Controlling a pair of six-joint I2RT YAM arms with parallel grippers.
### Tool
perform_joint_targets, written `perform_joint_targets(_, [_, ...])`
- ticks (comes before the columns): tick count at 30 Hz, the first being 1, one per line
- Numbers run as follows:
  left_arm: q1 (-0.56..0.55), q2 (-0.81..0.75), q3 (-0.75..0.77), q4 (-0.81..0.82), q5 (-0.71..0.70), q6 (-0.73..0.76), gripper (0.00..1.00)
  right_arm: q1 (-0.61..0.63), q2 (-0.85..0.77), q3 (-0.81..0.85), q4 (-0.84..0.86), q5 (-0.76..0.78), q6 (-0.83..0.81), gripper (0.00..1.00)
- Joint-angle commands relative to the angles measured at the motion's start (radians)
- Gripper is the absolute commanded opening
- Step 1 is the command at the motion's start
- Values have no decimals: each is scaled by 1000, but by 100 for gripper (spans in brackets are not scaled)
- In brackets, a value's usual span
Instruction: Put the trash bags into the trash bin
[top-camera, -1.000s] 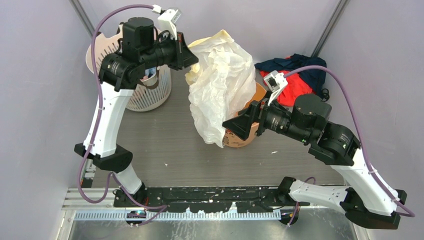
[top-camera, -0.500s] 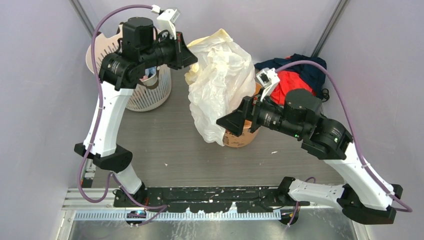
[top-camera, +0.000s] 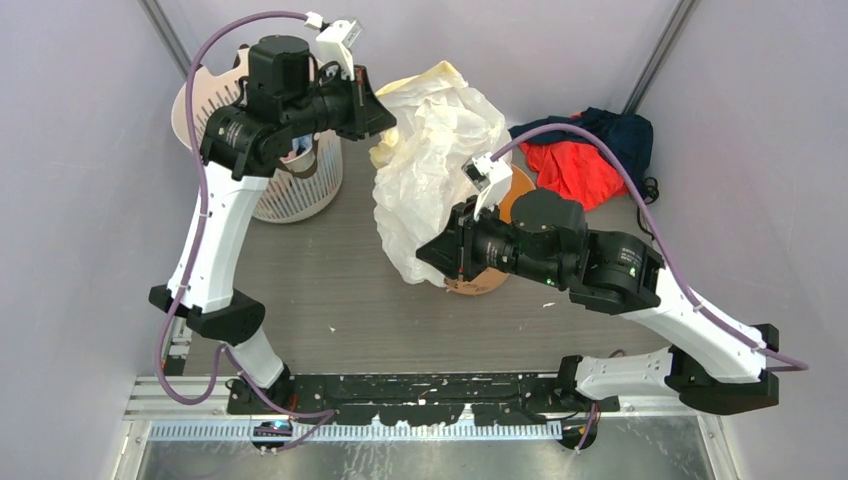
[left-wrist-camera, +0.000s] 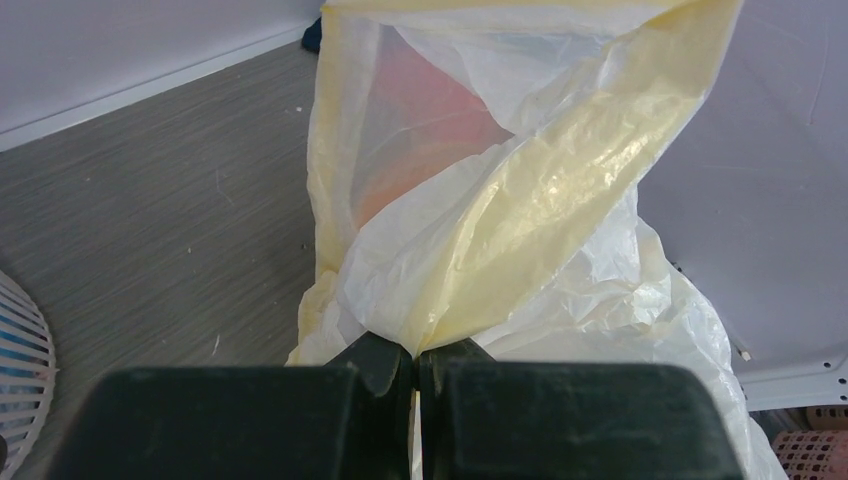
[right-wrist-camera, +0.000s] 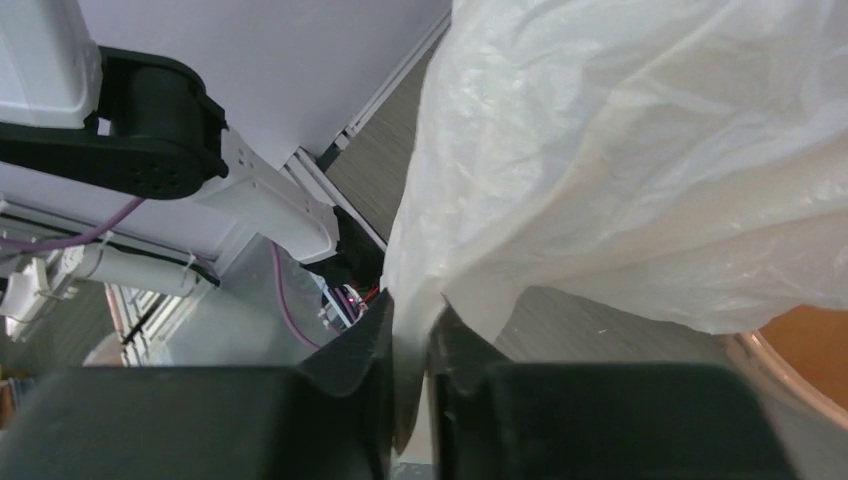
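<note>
Left gripper (left-wrist-camera: 415, 362) is pinched fully together on a gathered fold of the pale yellow bag (left-wrist-camera: 500, 210), the thin film squeezed between its two black fingertips and fanning out beyond them. In the overhead view this gripper (top-camera: 378, 108) sits high at the back of the counter (top-camera: 330, 280), just beside the white slotted basket (top-camera: 300, 195), and it holds the upper corner of the bag (top-camera: 440, 150).

From there the wrinkled film billows rightward and hangs down over the left side of the orange bucket (top-camera: 518, 186). Its lower end hangs in the air, well above the counter. How much of it lies inside the bucket cannot be told, since the film and the right arm cover most of the rim.

The right gripper (top-camera: 432, 250) is at the lower edge of the bag, high above the counter. Its wrist view shows the gripper (right-wrist-camera: 410, 345) drawn nearly together, with a hanging strip of the film (right-wrist-camera: 650, 150) caught in the narrow slot between the fingers. A curve of the orange bucket (right-wrist-camera: 800, 345) shows at the lower right there.

A heap of red and navy cloth (top-camera: 580, 160) lies at the back right, apart from the bucket.
</note>
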Motion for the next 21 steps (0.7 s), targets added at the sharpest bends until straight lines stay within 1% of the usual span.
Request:
perform_joint_targets(1, [8,-29,-4,65,24,-1,0,16,2,51,18,105,6,7])
perform_joint_targets(2, [11,-33,-5,64,28,0,0,16,-4,55,14,116,4,2])
perform_joint_targets(3, [16,-38,-9,62,30,0,0,16,-12,61,8,126,-4,1])
perform_joint_targets(6, [44,-58,-24,65,53,-2,0,16,-43,111,-52,165,-36,1])
perform_joint_targets(10, [107,-93,-54,82,105,-15,0,16,-79,210,-152,246,-81,1])
perform_joint_targets(15, [196,-150,-103,131,213,-45,0,16,-130,326,-242,364,-135,1])
perform_joint_targets(21, [234,-208,-139,201,339,-97,0,16,-181,361,-255,495,-208,1])
